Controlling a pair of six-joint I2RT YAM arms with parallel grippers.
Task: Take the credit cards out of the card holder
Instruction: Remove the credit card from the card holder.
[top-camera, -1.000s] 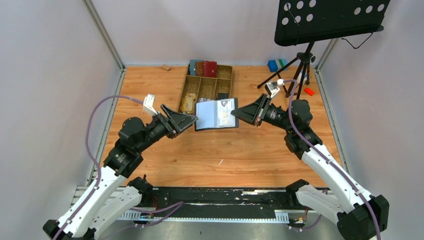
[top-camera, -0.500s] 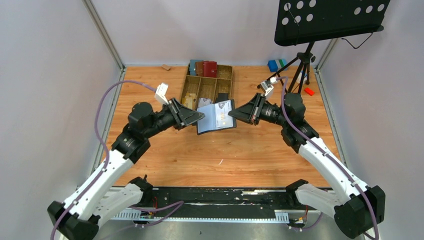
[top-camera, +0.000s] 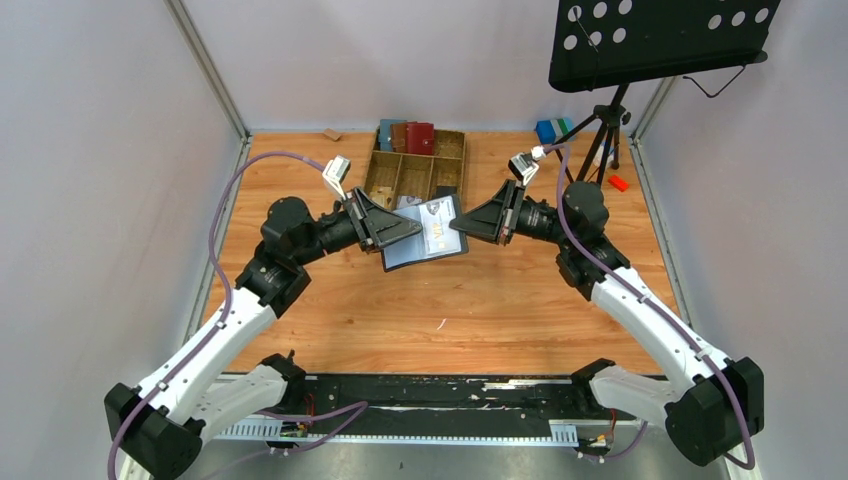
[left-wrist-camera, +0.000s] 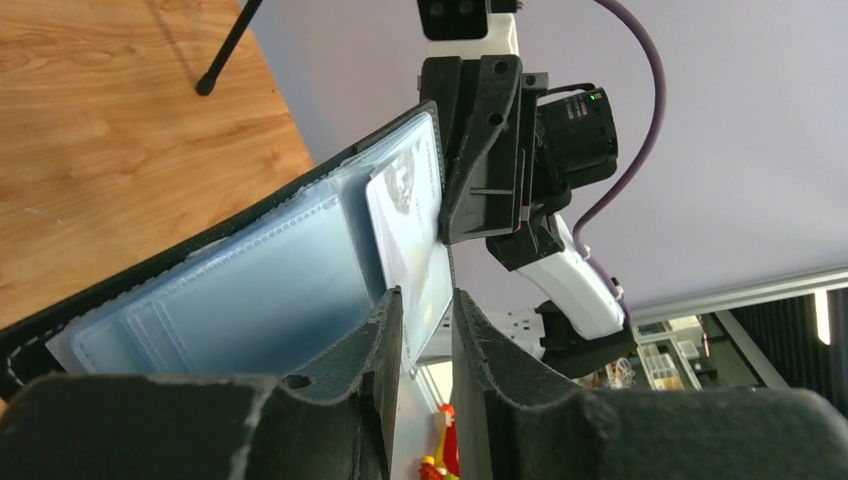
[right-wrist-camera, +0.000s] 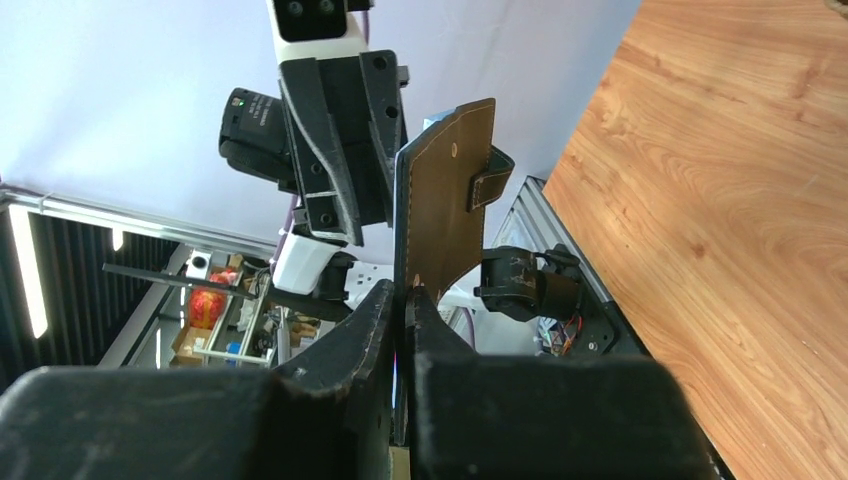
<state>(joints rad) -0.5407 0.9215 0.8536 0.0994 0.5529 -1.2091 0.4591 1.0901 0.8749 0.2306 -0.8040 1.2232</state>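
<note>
The black card holder (top-camera: 400, 252) hangs open in the air above the table's middle, its grey-blue sleeve pages (left-wrist-camera: 250, 290) facing up. My right gripper (top-camera: 468, 222) is shut on its right cover (right-wrist-camera: 445, 200), seen edge-on between the jaws (right-wrist-camera: 402, 292). A whitish credit card (left-wrist-camera: 410, 250) sticks out of a sleeve on the right-hand page (top-camera: 438, 232). My left gripper (left-wrist-camera: 428, 300) reaches in from the left (top-camera: 410, 228). Its jaws stand narrow around the card's lower edge. The card lies against the left finger, and a gap shows between it and the right finger.
A wooden compartment tray (top-camera: 383, 178) sits behind the holder, with red, brown and blue wallets (top-camera: 408, 135) at its far end. A music stand's tripod (top-camera: 600, 140), a blue block (top-camera: 548, 130) and a small red piece (top-camera: 618, 183) are at the back right.
The left gripper has moved right onto the holder and its jaws have narrowed from wide to a slim gap around the card. The right arm has carried the holder slightly left.
</note>
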